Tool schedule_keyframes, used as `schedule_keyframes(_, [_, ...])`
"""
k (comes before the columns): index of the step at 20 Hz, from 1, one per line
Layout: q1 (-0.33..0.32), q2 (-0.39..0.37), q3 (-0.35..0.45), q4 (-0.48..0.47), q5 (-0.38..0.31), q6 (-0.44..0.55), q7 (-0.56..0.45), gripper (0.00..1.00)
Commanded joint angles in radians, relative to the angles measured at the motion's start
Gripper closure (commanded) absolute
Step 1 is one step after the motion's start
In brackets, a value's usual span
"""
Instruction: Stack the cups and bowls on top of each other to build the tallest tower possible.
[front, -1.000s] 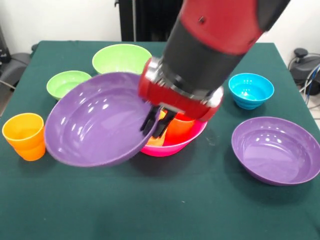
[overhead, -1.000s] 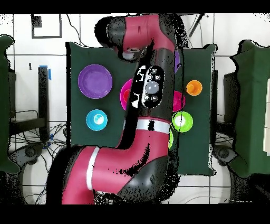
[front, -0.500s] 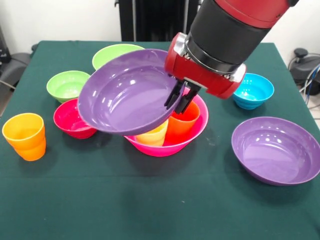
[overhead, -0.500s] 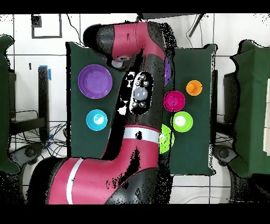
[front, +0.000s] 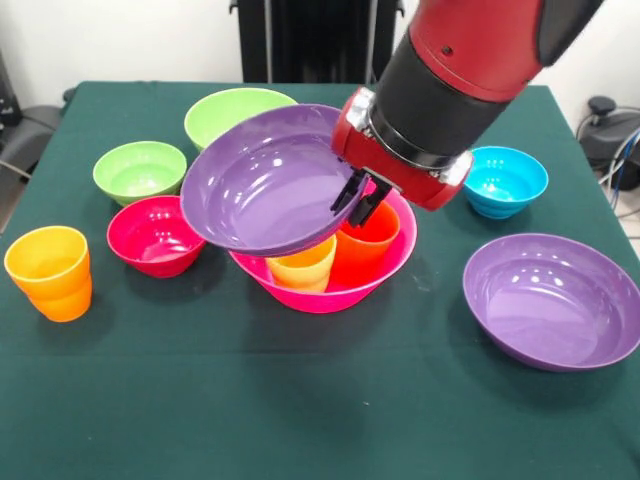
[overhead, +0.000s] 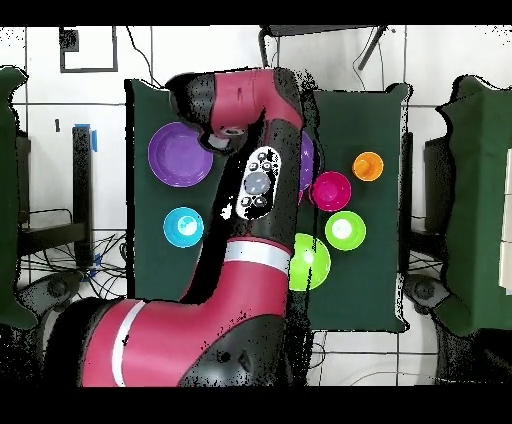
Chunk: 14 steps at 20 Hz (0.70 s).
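Observation:
My gripper is shut on the right rim of a wide purple bowl, holding it tilted just above the hot-pink bowl. Inside the pink bowl stand a yellow-orange cup and a red-orange cup, both partly under the held bowl. An orange cup stands at the left. The other purple bowl lies at the right. In the overhead view the arm hides the pink bowl and only a sliver of the held purple bowl shows. No green cup is in view.
A red bowl, a small light-green bowl and a medium light-green bowl sit left of the pink bowl. A blue bowl is behind right. In the overhead view: blue bowl, purple bowl, red bowl.
The gripper has carried the purple bowl rightward in the front view, from over the red bowl to over the pink bowl. The red bowl now shows almost fully.

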Motion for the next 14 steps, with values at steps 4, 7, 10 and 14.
schedule_keyframes(4, [0.161,0.097,-0.073,-0.058,-0.022,0.155,0.313,1.00])
schedule_keyframes(7, [0.178,0.123,-0.100,-0.103,-0.016,0.193,0.316,1.00])
schedule_keyframes(10, [0.188,0.161,-0.108,-0.155,0.000,0.210,0.329,1.00])
schedule_keyframes(14, [0.198,0.190,-0.127,-0.198,-0.001,0.208,0.346,1.00])
